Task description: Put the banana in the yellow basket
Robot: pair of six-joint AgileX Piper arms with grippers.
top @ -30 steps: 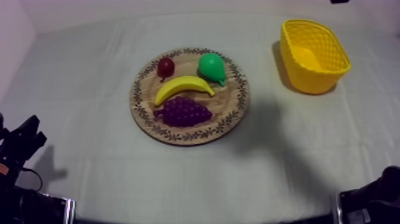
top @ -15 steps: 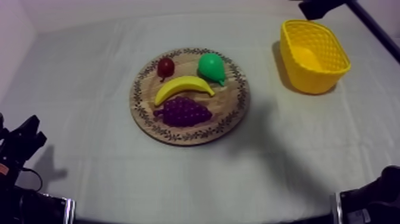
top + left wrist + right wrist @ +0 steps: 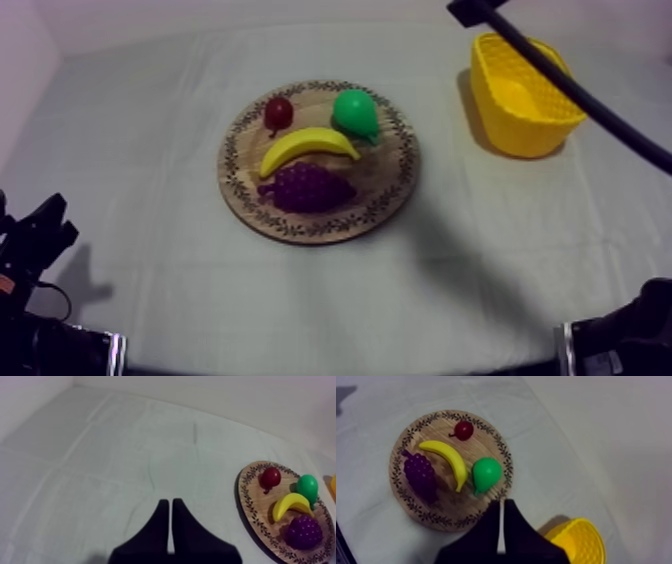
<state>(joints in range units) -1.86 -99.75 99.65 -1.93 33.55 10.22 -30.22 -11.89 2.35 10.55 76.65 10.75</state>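
Observation:
The yellow banana (image 3: 308, 146) lies across the middle of the round wooden board (image 3: 395, 185), between a small red fruit (image 3: 278, 112), a green pear (image 3: 355, 113) and purple grapes (image 3: 306, 187). At the far right stands the yellow basket (image 3: 525, 95). My right arm (image 3: 560, 80) reaches in from the upper right, passing over the basket. My right gripper (image 3: 502, 505) is shut on nothing, high above the board's edge near the pear (image 3: 486, 473), with the banana (image 3: 448, 461) beyond. My left gripper (image 3: 167, 507) is shut and empty, low at the table's left, well away from the board (image 3: 243, 496).
Grey-white cloth covers the table, with open room around the board. The left arm (image 3: 40, 235) rests at the lower left edge. A black part of the right arm (image 3: 625, 335) sits at the lower right. The basket (image 3: 581, 541) holds nothing that I can see.
My right arm has swung in from the upper right and stretched leftward over the basket. The left arm and the fruit have not moved.

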